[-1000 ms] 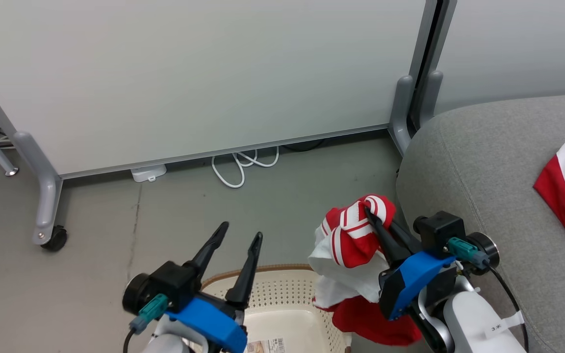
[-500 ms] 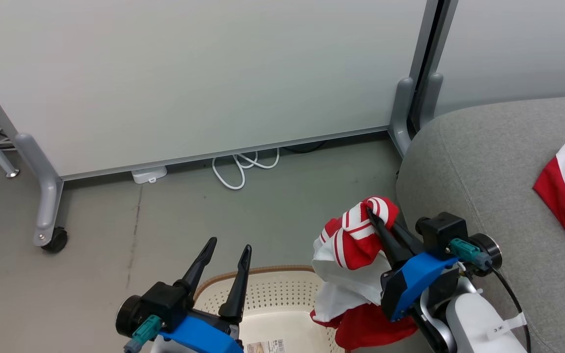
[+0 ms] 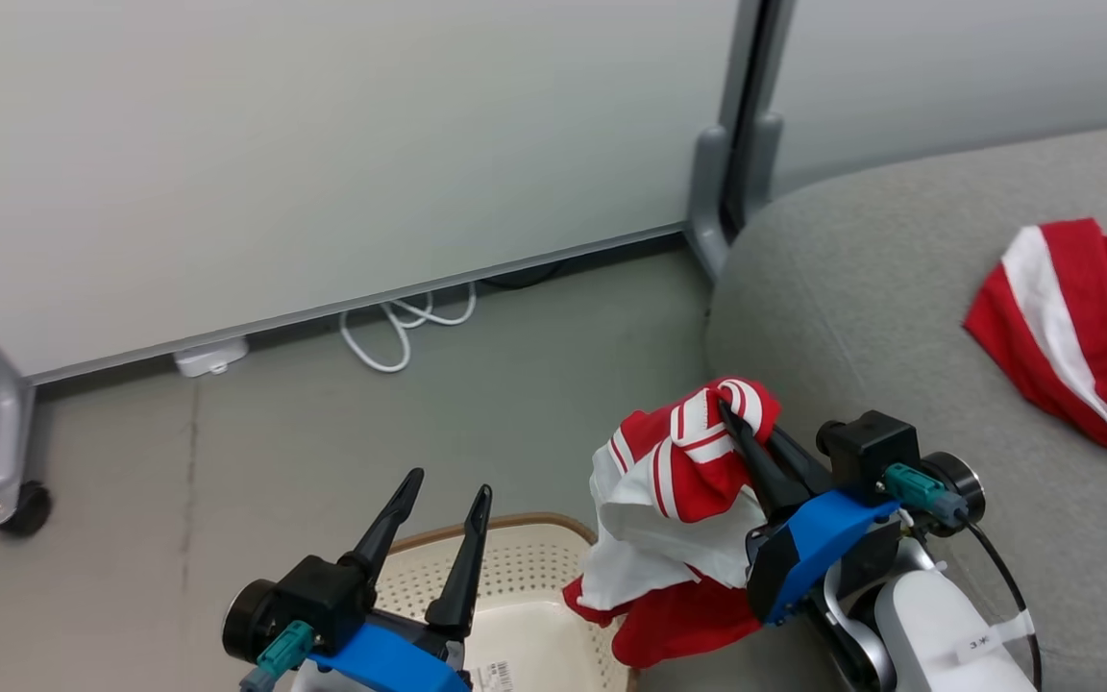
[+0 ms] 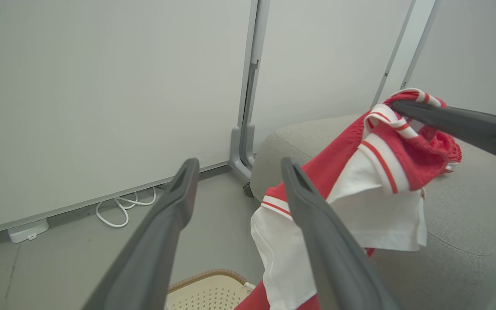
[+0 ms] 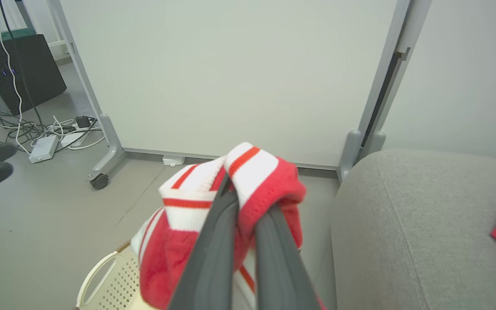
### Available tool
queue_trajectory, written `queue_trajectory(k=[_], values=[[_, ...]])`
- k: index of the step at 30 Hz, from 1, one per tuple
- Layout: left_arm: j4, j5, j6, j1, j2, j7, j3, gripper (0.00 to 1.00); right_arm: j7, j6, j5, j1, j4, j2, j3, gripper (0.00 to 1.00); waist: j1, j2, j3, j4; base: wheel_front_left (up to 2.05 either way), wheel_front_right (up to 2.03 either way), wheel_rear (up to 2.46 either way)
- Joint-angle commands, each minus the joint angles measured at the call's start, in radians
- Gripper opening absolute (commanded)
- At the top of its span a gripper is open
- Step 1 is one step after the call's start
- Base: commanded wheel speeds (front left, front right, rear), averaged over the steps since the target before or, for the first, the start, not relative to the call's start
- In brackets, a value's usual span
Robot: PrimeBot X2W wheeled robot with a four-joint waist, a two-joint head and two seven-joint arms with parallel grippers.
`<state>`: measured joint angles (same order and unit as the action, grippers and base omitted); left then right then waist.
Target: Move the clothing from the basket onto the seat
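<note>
- Red jersey [image 3: 698, 461] hangs clamped in the right gripper [image 3: 725, 408] above the basket [image 3: 534, 567], beside the seat [image 3: 851, 288].
- Empty left gripper [image 3: 449, 483] gapes open.
- Head view shows shorts [image 3: 1082, 317] on the seat; right wrist view, floor cables [image 5: 20, 127].

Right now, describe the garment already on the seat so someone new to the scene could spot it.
Find the big light-grey seat at the right of the head view. On top, far right, lies a crumpled red garment with one broad white stripe. Unlike the striped jersey pinched in the right gripper beside the seat's edge, it rests free on the cushion.
</note>
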<state>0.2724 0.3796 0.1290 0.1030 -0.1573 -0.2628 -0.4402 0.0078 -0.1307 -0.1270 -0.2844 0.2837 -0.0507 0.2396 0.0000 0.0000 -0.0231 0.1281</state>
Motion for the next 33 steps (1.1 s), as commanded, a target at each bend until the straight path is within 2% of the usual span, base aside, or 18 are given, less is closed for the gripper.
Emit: queue_trajectory(k=[1, 13, 19, 26, 33], values=[[-0.005, -0.002, 0.002, 0.006, -0.005, -0.003, 0.002, 1.0, -0.003, 0.0, -0.005, -0.012, -0.003, 0.0, 0.001, 0.0, 0.0, 0.0, -0.012, 0.049, 0.0, 0.0, 0.0], [-0.011, -0.005, 0.002, 0.021, -0.006, -0.003, -0.003, 1.0, -0.013, 0.0, -0.005, -0.017, -0.002, 0.001, -0.002, 0.0, 0.0, 0.0, -0.032, 0.308, 0.0, 0.0, 0.0], [-0.009, -0.006, 0.002, 0.033, -0.015, -0.003, -0.016, 1.0, -0.021, 0.0, -0.017, -0.023, 0.003, 0.001, 0.008, 0.0, 0.0, 0.0, -0.044, 0.401, 0.0, 0.0, 0.0], [0.009, 0.009, 0.002, 0.072, -0.023, -0.003, -0.071, 1.0, -0.035, 0.0, -0.011, 0.0, -0.008, 0.001, -0.031, 0.0, 0.0, 0.0, -0.06, 0.415, 0.0, 0.0, 0.0], [0.019, 0.024, 0.002, 0.092, -0.033, -0.003, -0.082, 1.0, -0.036, 0.0, -0.013, 0.009, -0.022, 0.001, -0.032, 0.0, 0.0, 0.0, -0.07, 0.418, 0.0, 0.0, 0.0]])
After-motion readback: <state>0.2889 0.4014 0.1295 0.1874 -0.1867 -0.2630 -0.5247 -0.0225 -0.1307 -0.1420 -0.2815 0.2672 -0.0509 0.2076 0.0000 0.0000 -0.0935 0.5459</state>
